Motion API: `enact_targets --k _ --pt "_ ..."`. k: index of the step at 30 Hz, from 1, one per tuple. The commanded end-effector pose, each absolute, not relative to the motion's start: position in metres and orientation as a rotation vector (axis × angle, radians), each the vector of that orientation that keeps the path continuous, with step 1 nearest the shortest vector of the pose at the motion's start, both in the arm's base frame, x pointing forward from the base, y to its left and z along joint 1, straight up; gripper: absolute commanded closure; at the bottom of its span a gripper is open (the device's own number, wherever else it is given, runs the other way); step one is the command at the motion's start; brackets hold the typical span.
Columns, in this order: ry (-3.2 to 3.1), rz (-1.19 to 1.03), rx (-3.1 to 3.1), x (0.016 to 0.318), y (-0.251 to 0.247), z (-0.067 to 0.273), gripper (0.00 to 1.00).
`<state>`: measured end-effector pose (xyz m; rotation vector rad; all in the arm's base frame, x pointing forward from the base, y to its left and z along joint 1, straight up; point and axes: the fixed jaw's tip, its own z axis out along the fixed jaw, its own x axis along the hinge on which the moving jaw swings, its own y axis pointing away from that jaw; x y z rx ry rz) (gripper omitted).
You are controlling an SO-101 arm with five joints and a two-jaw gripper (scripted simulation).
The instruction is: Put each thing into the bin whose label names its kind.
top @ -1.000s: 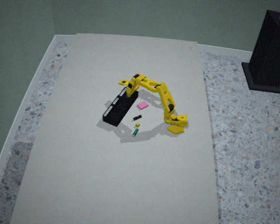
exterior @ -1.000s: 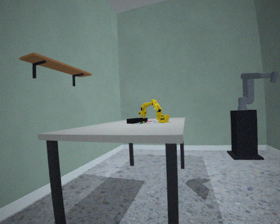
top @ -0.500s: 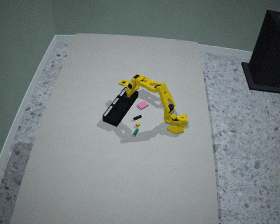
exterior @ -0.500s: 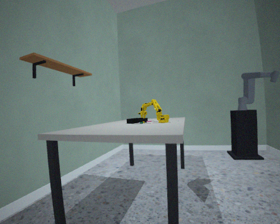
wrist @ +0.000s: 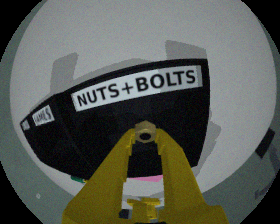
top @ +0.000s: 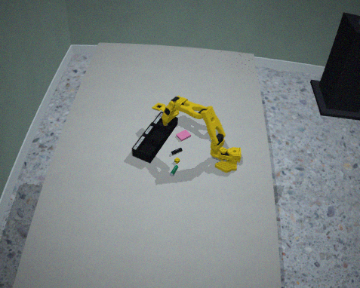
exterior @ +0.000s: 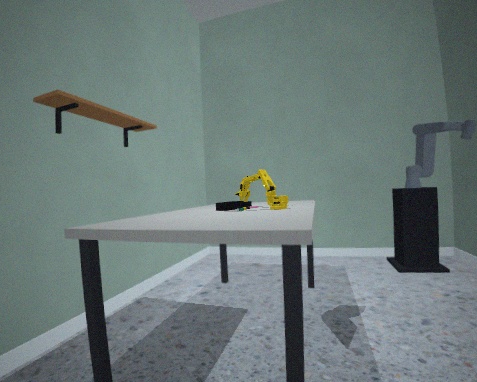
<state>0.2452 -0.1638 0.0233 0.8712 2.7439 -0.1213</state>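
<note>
My gripper (top: 165, 123) (wrist: 145, 138) is shut on a brass hex nut (wrist: 145, 125) and holds it over the bin labelled NUTS+BOLTS (wrist: 191, 111), at the far end of a black row of three bins (top: 154, 140) (exterior: 228, 205). The middle label reads like GAMES, partly cut off; the third label is unreadable. On the table beside the row lie a pink block (top: 183, 135), a small black cylinder (top: 176, 151), a small yellow thing (top: 176, 160) and a green cylinder (top: 174, 170). The bin floors are too dark to make out.
The arm's yellow base (top: 229, 154) stands on the table (top: 158, 234) to the right of the small things. A wall shelf (exterior: 94, 111) and a grey arm on a black pedestal (exterior: 416, 230) are away from the table.
</note>
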Motion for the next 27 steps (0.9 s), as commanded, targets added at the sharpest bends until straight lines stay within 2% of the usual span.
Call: enact_targets --k 1,8,21,27 --pt "2.676 -0.153 0.852 0.2497 -0.1705 0.0398 1.0" --pt "2.676 -0.153 0.852 0.2497 -0.1705 0.0398 0.97" --pt "2.676 -0.153 0.852 0.2497 -0.1705 0.0398 0.85" --pt "2.676 -0.153 0.852 0.2497 -0.1705 0.0398 0.83"
